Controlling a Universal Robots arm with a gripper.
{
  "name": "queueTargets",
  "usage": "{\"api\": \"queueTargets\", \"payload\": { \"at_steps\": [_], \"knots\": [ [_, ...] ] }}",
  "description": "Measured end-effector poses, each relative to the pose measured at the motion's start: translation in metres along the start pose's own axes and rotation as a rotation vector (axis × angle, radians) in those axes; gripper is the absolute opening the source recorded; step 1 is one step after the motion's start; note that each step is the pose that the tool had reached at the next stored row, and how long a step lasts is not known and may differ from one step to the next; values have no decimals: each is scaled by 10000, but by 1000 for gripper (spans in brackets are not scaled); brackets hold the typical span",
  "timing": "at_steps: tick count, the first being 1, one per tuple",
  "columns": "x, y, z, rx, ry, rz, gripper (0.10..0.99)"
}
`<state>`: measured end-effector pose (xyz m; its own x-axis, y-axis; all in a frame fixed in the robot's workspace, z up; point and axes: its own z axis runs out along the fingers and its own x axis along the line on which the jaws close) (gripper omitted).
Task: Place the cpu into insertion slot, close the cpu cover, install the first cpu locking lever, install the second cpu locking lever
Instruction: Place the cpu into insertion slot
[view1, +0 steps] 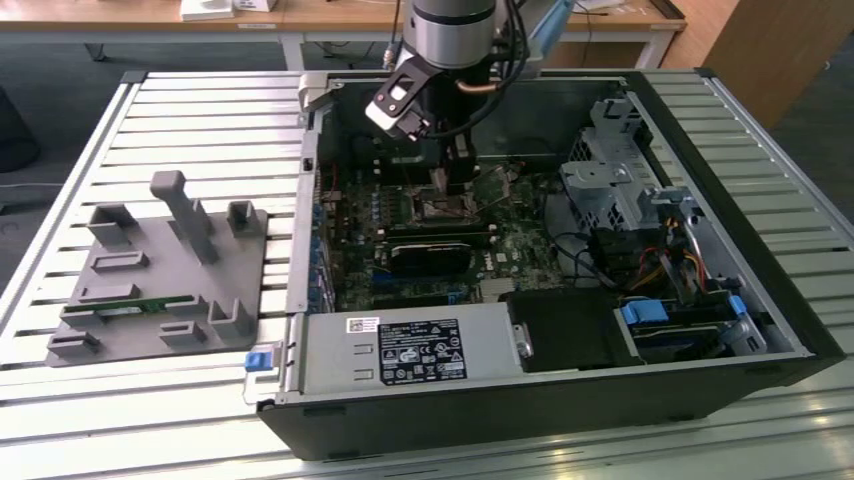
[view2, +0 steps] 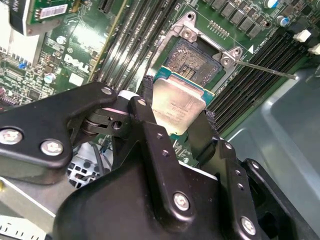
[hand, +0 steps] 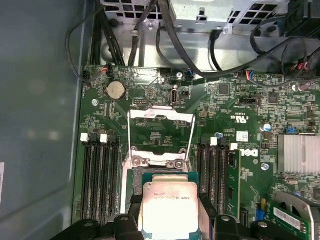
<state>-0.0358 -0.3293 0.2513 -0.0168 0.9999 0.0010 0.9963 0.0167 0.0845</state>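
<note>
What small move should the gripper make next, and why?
Probably lower the cpu gently towards the insertion slot. The gripper holds it above the slot, whose centre lies bare, and the cpu cover stands open.

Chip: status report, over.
Gripper jaws shut on chip. Chip over socket, not yet seated. Cover open, nothing between chip and socket.

Your arm (view1: 457, 28) reaches straight down with the wrist vertical, so the tool (view1: 458, 180) points downward. In both wrist views its two black fingers (view2: 150, 127) grip opposite edges of the cpu (hand: 170, 207) and hold it flat.
</note>
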Motion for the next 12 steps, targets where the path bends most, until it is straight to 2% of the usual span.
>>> {"api": "queueTargets", "payload": {
  "at_steps": [8,12],
  "knots": [
    [75,-9,117,3,-3,24,525],
    [86,-12,161,3,-3,25,525]
  ]
}}
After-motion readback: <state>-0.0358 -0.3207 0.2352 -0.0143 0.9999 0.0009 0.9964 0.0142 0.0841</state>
